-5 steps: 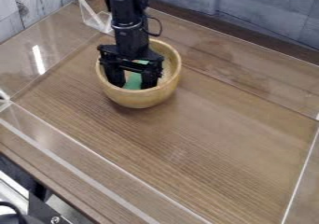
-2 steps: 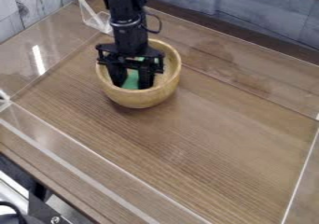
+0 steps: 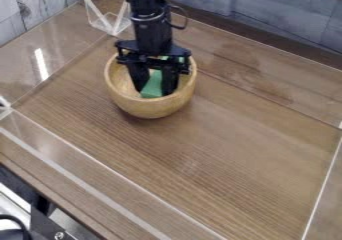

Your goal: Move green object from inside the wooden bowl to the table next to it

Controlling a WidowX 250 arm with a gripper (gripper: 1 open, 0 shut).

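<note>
Green object (image 3: 156,83): small, flat, bright green block, seen partly between the fingers, standing tilted on end rather than lying flat. It sits within the wooden bowl's (image 3: 128,99) outline, over the pale inside toward the right half; can't tell from this angle if its lower end touches the bowl floor or is clear of it. Bowl is round, light tan, thick rim, much wider than the block, resting on the desk (image 3: 227,144) in the far-left part of the surface. Hand (image 3: 155,82) is black, pointing straight down into the bowl from above, arm column rising out of the top of the view. Two dark fingers (image 3: 138,76) straddle the block, one on its left and one on its right, partly closed with the green piece filling the gap, so it reads as clamped on the block. Fingertips are down inside the rim; can't tell if they touch the bowl wall. Desk is dark brown wood grain, glossy, with low clear acrylic walls (image 3: 40,134) along the edges. Bare desk lies right of and nearer than the bowl.
</note>
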